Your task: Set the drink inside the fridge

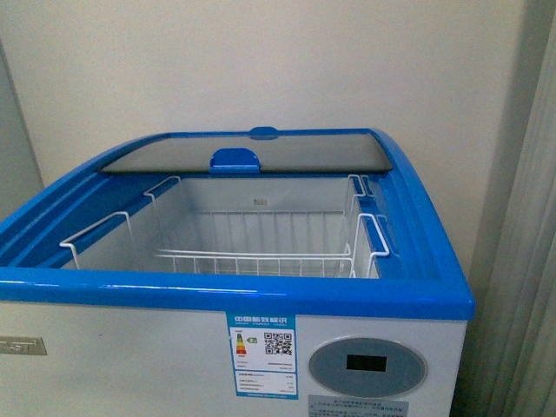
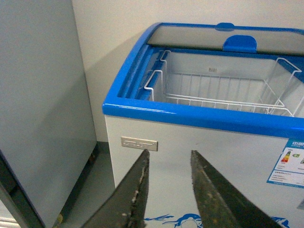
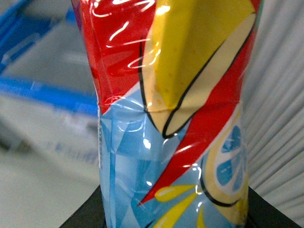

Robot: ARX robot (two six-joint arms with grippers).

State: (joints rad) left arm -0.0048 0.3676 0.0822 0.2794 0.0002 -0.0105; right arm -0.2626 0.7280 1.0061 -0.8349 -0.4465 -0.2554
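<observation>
The fridge is a white chest freezer with a blue top rim; its glass lid is slid to the back, so the white wire basket inside lies open to view. Neither arm shows in the front view. In the left wrist view my left gripper hangs open and empty in front of the fridge wall, below the rim. The right wrist view is filled by the drink bottle, wrapped in a red, yellow and light-blue label, with my right gripper shut on it; the fingers barely show at its base.
A plain pale grey cabinet stands close on the fridge's left, with a narrow floor gap between them. A pale wall rises behind the fridge. Ribbed pale curtain hangs at its right side. A blue handle sits on the lid's front edge.
</observation>
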